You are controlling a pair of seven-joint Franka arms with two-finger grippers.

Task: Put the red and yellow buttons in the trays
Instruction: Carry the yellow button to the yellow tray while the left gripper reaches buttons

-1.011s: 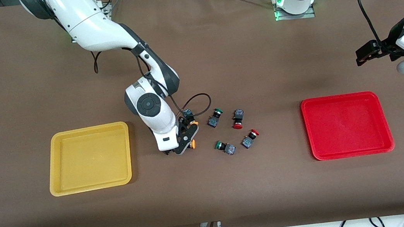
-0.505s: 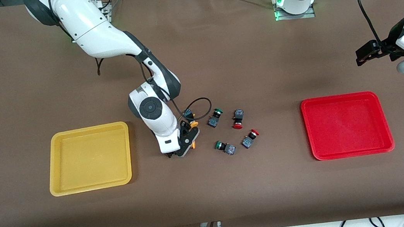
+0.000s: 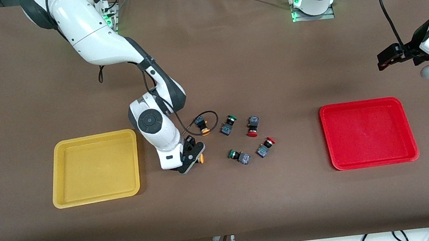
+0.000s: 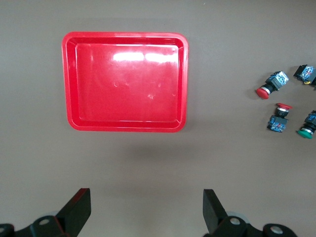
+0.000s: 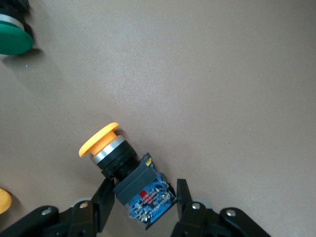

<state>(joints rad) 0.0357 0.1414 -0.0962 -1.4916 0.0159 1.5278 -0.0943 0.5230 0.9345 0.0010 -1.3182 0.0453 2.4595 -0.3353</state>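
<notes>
Now a yellow-capped button (image 5: 126,175) is gripped by the right gripper (image 3: 191,156), its dark body clamped between the two narrowed fingers (image 5: 101,205) while the cap juts out to one side; a second earlier those fingers were spread wide around it. Since then the right gripper has been shifted a little toward the yellow tray (image 3: 95,168), and it is seen between that tray and the cluster of buttons, whether lifted off the brown table (image 3: 250,207) or not cannot be told. The second yellow-capped button (image 3: 202,125), partly hidden by the gripper before, is now left exposed on the table just beside a green-capped switch (image 3: 228,125). Two red-capped buttons (image 3: 252,127) (image 3: 265,147) and another green-capped switch (image 3: 239,155) are found where they lay earlier, between the two trays. The red tray (image 3: 368,133) is seen toward the left arm's end of the table, holding nothing, as is the yellow tray. The left gripper (image 4: 147,210) is held well above the table near the red tray with its fingers fully spread and nothing between them, unchanged over the second, the arm waiting.
</notes>
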